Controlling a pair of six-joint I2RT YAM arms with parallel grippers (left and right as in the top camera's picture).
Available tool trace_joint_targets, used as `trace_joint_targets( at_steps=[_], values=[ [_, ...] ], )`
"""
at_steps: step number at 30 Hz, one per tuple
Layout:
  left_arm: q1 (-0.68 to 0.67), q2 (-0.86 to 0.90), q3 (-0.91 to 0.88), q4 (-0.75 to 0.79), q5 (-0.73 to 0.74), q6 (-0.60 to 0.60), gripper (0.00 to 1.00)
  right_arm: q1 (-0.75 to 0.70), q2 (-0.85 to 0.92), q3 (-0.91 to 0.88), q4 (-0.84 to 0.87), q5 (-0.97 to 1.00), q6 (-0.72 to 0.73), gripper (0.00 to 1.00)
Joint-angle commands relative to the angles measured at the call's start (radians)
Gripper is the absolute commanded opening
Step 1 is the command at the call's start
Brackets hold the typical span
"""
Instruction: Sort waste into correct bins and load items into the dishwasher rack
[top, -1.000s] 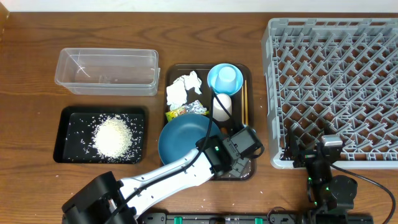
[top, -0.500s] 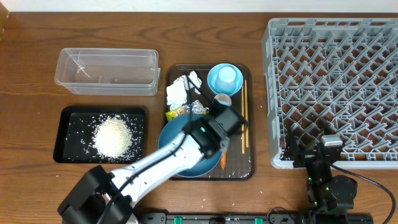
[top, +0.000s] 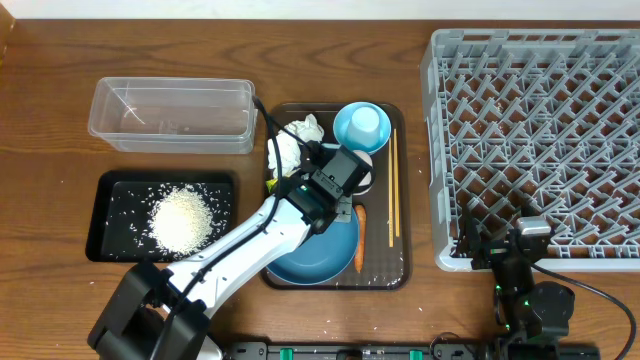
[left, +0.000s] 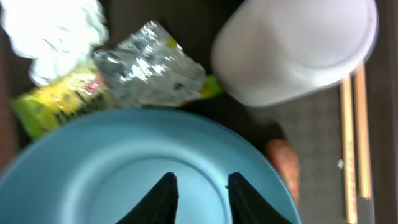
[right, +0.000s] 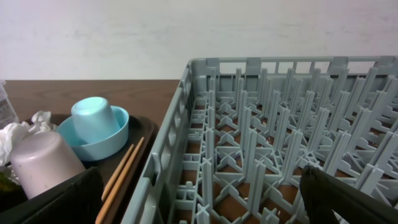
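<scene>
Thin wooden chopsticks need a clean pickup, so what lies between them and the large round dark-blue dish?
A small orange carrot lies there, visible in the overhead and left wrist views.

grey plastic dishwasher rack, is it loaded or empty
Empty: the large grey plastic lattice rack shows only bare pegs in the overhead and right wrist views; nothing stands among them.
</scene>
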Motion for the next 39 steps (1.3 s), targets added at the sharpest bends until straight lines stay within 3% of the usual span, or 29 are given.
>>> trace_joint_targets(
  at_steps=[1, 5, 11, 20, 28, 34, 39],
  values=[
    [0.002, 0.038, -0.031, -0.001, 0.085, -0.052, 0.24, -0.018, 0.001, -0.002, -0.003, 0.005, -0.011, 0.99],
    [0.000, 0.095, -0.060, 0.000, 0.094, -0.119, 0.19, -0.018, 0.001, -0.002, -0.003, 0.005, -0.011, 0.99],
    [-0.021, 0.176, -0.065, 0.024, 0.153, -0.118, 0.06, -0.018, 0.001, -0.002, -0.003, 0.006, -0.011, 0.99],
    [-0.122, 0.187, -0.065, 0.171, 0.286, -0.119, 0.06, -0.018, 0.001, -0.002, -0.003, 0.006, -0.011, 0.99],
    [-0.187, 0.186, -0.065, 0.255, 0.292, -0.189, 0.06, -0.018, 0.001, -0.002, -0.003, 0.006, -0.011, 0.99],
    [-0.158, 0.175, -0.062, 0.225, 0.273, -0.184, 0.06, -0.018, 0.001, -0.002, -0.003, 0.006, -0.012, 0.99],
    [-0.101, 0.139, -0.062, 0.085, 0.137, -0.184, 0.06, -0.018, 0.001, -0.002, -0.003, 0.005, -0.011, 0.99]
  ],
)
